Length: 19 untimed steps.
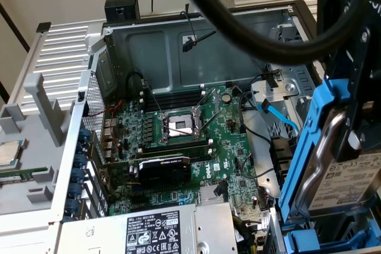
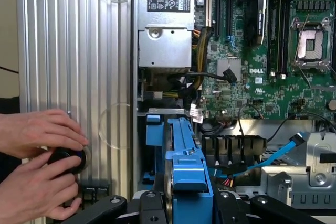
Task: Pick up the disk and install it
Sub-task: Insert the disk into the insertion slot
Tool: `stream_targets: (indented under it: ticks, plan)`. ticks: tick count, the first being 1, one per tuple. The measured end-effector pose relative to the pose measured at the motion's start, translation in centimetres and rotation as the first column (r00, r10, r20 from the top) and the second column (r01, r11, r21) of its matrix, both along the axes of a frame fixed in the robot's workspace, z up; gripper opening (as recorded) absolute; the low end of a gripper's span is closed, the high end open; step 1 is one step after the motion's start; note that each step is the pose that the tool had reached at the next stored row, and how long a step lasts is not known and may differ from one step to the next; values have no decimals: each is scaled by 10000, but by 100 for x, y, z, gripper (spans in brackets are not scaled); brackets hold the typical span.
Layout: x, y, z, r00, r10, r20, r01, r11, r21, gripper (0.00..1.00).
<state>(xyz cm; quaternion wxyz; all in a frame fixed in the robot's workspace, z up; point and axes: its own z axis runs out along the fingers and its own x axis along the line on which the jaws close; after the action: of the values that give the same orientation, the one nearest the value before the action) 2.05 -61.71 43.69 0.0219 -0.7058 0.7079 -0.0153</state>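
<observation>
Computer case; disk in end effector

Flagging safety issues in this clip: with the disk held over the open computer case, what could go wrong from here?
1. The gripper holds the flat silver-grey metal disk in its blue plastic carrier on edge near a thin blue flat cable; the cable might get snagged or pinched.
2. A person's hands grip a round black knob close to the gripper; arm motion could strike them.
</observation>
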Motion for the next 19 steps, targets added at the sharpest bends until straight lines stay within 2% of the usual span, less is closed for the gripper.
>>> stream_targets:
  ticks: [4, 15, 19]
  plan:
    - [-2, 4, -4, 10000, -88, 25, 88, 10000, -1, 37]
    - [-17, 7, -27, 9999, -107, 28, 107, 9999, 9, 37]
    - [-19, 10, -33, 9999, -107, 70, 107, 9999, 14, 37]
